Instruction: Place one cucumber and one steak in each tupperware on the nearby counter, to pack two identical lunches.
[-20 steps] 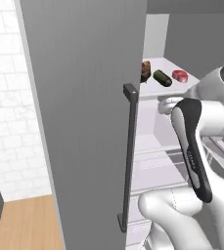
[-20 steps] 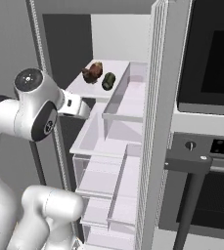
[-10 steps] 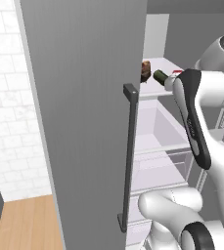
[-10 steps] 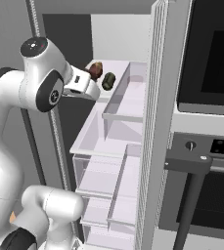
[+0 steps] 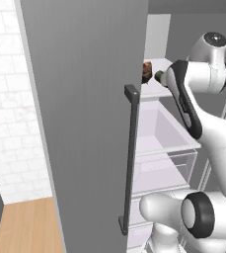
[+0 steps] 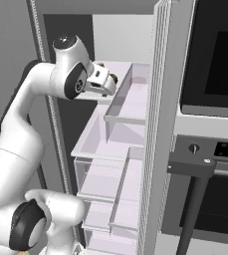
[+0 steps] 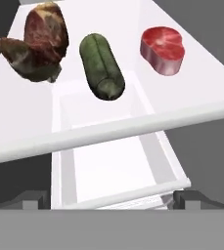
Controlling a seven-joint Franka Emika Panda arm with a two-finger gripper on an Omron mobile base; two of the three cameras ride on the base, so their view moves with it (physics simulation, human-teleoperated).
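**Open fingers before the fridge shelf**

Left base view: we see the tall grey fridge door point(image 5: 85, 113) with its dark bar handle point(image 5: 129, 158), and past its edge a brown piece of meat point(image 5: 147, 72) on the white fridge shelf point(image 5: 151, 94).

Right base view: our white two-finger gripper point(image 6: 111, 85) hangs at the shelf's front edge, well left of the black wall oven point(image 6: 215, 55).

Hand view: our fingers stand wide apart, holding nothing. On the shelf lie the brown steak, a dark green cucumber point(image 7: 101, 66) and a round red raw steak point(image 7: 163, 50), side by side, apart.
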